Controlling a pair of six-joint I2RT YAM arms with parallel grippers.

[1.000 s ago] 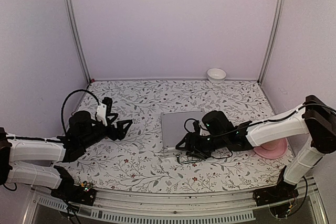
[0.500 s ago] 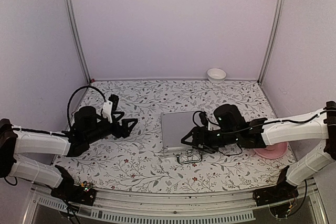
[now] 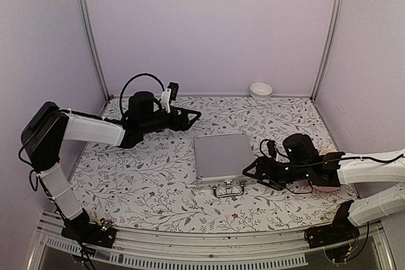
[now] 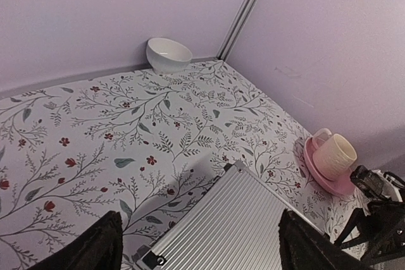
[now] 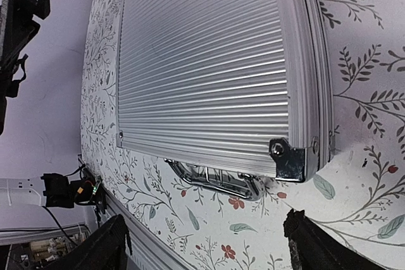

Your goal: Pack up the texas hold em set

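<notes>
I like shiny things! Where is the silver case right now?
In the top view the closed silver case lies flat in the middle of the table, handle toward the near edge. The cream cup on its pink plate sits off to its right.

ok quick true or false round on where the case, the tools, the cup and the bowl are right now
1. The briefcase is shut and lies flat on the table. True.
2. The left tool is shut on the briefcase. False: it is open and empty, off to the case's far-left side.
3. The cream cup sits on the pink plate. True.
4. The white bowl sits on top of the briefcase. False: it stands on the table by the far wall.
5. The right tool is open by the case's near right corner. True.
</notes>
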